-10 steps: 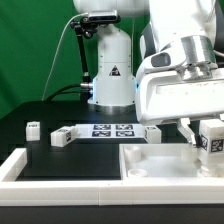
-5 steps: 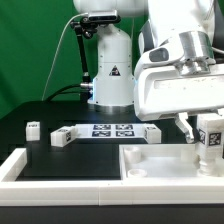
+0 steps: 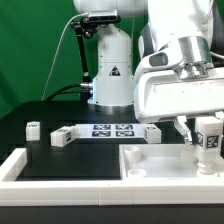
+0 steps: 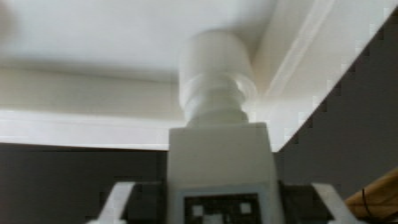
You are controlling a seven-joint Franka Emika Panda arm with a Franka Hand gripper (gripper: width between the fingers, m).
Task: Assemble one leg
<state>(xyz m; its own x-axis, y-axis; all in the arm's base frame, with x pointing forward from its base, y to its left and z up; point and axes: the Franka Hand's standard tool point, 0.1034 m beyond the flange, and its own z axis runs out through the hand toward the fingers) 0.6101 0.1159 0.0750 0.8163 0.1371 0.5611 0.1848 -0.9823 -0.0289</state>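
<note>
My gripper [image 3: 207, 140] is at the exterior view's right, shut on the leg [image 3: 209, 142], a small white block with a black-and-white tag. It holds the leg upright just above the large white tray-like piece [image 3: 150, 160], near that piece's right side. In the wrist view the leg [image 4: 217, 110] runs out from between my fingers [image 4: 121, 200], its round end pointing at the tray's inner corner [image 4: 267, 85]. My gripper [image 4: 219, 205] grips the leg's tagged end.
The marker board [image 3: 108, 130] lies at mid-table. A loose small white block [image 3: 33, 128] stands at the exterior view's left, another white part [image 3: 62, 137] beside the board. The robot base [image 3: 110, 70] stands behind. A white rail [image 3: 20, 165] borders the front left.
My gripper with the leg has shifted slightly toward the exterior view's left. Nothing else has moved.
</note>
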